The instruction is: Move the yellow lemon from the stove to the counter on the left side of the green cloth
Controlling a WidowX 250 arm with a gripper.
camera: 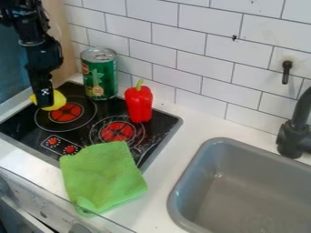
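At the left of the camera view the gripper (43,101) hangs low over the back left of the stove, right at a yellow, rounded object (59,100). Part of that object is hidden behind the gripper, and whether it is held cannot be told. To its right a green can (99,73) stands upright near the tiled wall. A red bell pepper (139,103) with a green stem stands upright at the stove's back right edge. A green cloth (102,175) lies over the stove's front edge and onto the counter.
The black stove top (85,125) has red burner centres and two red knob marks. A grey sink (188,182) is set into the counter at the right, with a dark faucet (294,136) behind it. White tiles line the back.
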